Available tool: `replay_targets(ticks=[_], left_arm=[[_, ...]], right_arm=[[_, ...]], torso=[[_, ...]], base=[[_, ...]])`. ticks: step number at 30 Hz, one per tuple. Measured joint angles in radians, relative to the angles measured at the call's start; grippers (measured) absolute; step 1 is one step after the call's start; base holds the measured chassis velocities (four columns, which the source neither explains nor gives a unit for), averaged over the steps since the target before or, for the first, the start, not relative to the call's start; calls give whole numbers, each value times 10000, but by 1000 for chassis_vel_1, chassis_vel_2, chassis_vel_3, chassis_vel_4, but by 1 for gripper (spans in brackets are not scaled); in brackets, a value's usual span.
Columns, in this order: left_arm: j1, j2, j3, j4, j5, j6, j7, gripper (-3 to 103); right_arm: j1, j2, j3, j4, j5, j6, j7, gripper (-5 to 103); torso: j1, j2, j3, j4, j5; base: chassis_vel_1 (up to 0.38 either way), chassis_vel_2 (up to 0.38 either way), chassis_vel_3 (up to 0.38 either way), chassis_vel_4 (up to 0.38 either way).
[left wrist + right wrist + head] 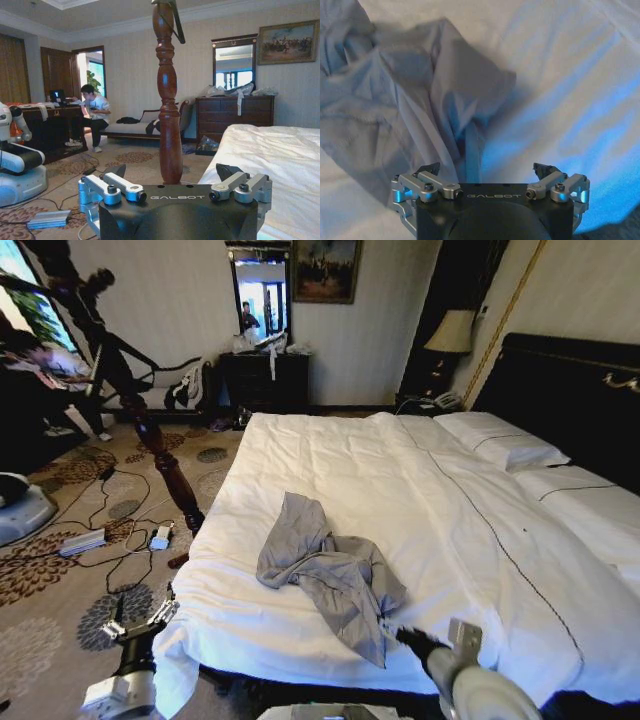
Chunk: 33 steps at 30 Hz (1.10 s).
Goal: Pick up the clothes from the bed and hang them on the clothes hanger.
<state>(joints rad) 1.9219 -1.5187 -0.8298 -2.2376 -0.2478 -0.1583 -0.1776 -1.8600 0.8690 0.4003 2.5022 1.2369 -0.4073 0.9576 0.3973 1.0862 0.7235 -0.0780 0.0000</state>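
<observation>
Right wrist view: right gripper (487, 172) fingers (431, 170) spread wide, empty; clothes (395, 100) crumpled on bed (570, 75) just ahead, hem between fingertips. Right arm nearer; left gripper (140, 625) wide, beside bed corner.

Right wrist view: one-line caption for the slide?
Right pincer open, poised over the edge of the crumpled grey shirt on the white bed.

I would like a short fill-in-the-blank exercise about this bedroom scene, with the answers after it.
1. The grey shirt lies crumpled on the white ____.
2. The right pincer hovers with open fingers at the edge of the ____.
3. The left pincer waits over the ____, beside the bed.

Answers: bed; shirt; carpet
</observation>
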Motion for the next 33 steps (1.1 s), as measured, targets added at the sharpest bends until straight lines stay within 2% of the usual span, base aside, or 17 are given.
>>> replay_targets(ticks=[4,8,10,13,19,20,25,30,33], left_arm=[[5,54,20,-80,9,0,0,100],[12,127,-42,-84,-29,0,-11,100],[22,141,-56,-92,-47,0,-11,100],[54,201,-118,-134,-127,1,-15,100],[58,267,-163,-124,-185,8,-23,100],[58,267,-163,-124,-185,8,-23,100],[95,280,-169,-175,-194,9,-33,100],[102,226,-145,-237,-162,9,-42,100],[102,205,-130,-281,-109,6,-42,100]], right_arm=[[-493,272,-488,-84,-764,195,-7,100],[-531,448,-832,-299,-1227,387,-217,102],[-529,487,-890,-302,-1289,423,-264,100],[-745,646,-1192,-152,-1822,701,-726,96],[-1085,852,-1921,-356,-3153,1432,-1942,100],[-1085,852,-1921,-356,-3153,1432,-1942,100],[-1118,857,-2203,-1188,-4646,1777,-2508,100],[-953,891,-2222,-1572,-5065,1941,-2591,101],[-911,901,-2224,-1584,-5066,1990,-2604,92]], torso=[[0,-2,0,0,-1],[0,-2,0,1,1],[0,-2,0,1,0],[0,-3,0,2,1],[0,-3,-1,1,-1],[0,-3,-1,1,-1],[0,-4,-1,1,0],[0,-3,-1,1,0],[0,-4,0,2,1]], base=[[0,0,0,0],[0,0,0,0],[0,0,0,0],[0,0,0,0],[0,0,0,0],[0,0,0,0],[0,0,0,0],[0,0,0,0],[0,0,0,0]])
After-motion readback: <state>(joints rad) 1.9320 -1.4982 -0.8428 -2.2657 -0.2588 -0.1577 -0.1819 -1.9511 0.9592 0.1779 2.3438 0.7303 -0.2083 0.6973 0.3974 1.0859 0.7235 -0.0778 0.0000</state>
